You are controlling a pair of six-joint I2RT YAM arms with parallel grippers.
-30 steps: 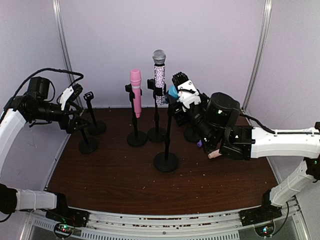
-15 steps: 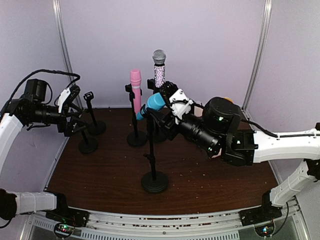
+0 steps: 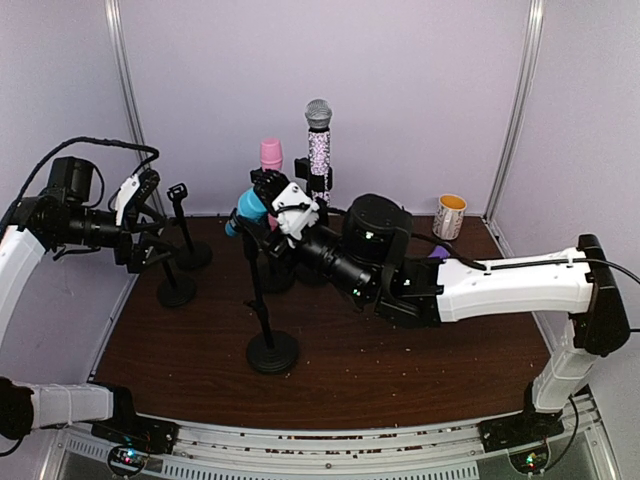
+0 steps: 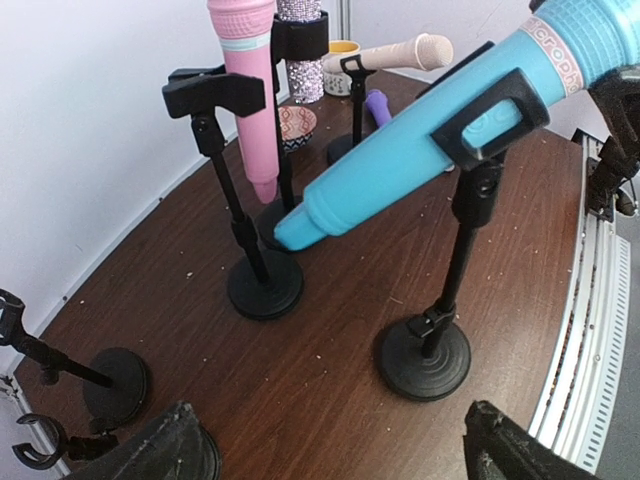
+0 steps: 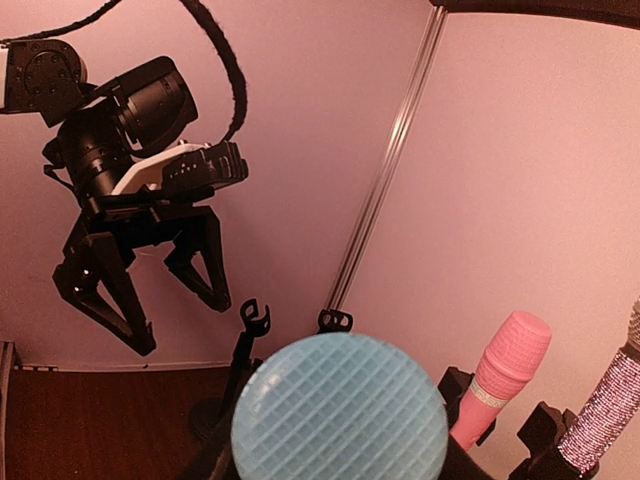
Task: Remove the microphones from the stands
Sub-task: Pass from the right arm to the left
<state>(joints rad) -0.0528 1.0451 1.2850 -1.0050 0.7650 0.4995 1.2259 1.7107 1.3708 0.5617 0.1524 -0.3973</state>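
pink microphone [image 3: 271, 153] and glitter microphone [image 3: 319, 150] stand just behind blue microphone [image 3: 245, 209].

The dark wooden table [image 3: 420, 365] in front of me carries round black stand bases [image 4: 264, 288], a mug [image 3: 449, 216] at its far right, a small patterned bowl [image 4: 297, 123], and scattered crumbs [image 4: 330, 290].

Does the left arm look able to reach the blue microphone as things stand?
Probably yes: the left gripper is open and faces the blue microphone, whose tapered end juts free of its stand clip toward it.
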